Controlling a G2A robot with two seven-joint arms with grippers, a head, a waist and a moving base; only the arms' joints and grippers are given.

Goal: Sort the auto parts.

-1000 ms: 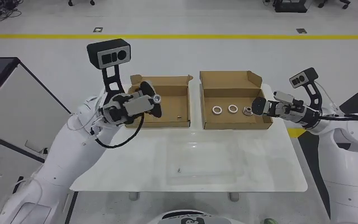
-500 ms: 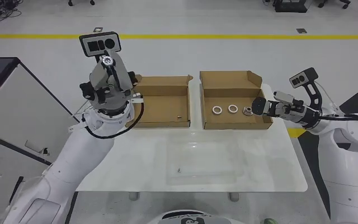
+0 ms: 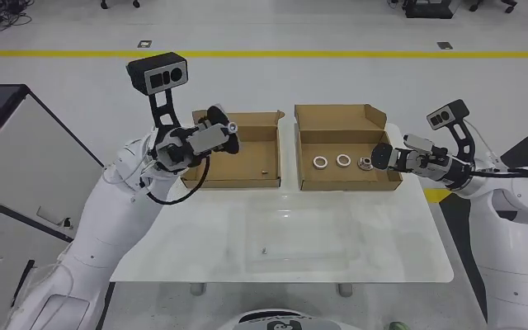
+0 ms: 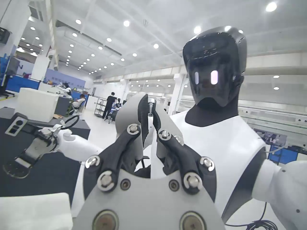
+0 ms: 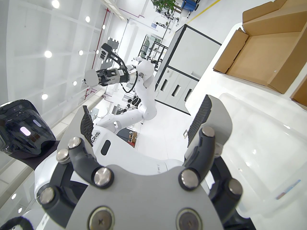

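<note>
What worries me is the bolt [image 4: 150, 106]. The left claw [image 4: 149, 113] has closed on it with only its very tips, pinching the thin threaded shank while the head pokes out. A grip that slight could let it twist or slip, I think. The claw hangs in the air over the plain box [image 3: 247, 155], which stands just beside the ring box [image 3: 342, 139], above the end farthest from it. Released from that height, the bolt might bounce over the low cardboard wall.

The right claw [image 5: 145, 106] is spread wide and empty, beside the ring box's outer wall. Two rings [image 3: 341, 160] and a metal fitting lie inside that box. A clear tray [image 3: 330, 239] sits near it on the robot's side, holding one small part [image 3: 264, 250].

The table [image 3: 404, 247] is smooth and white, so a loose bolt would likely roll. The hall around it is bright, with a pale floor and a yellow line [image 3: 264, 54] beyond the ring box.
</note>
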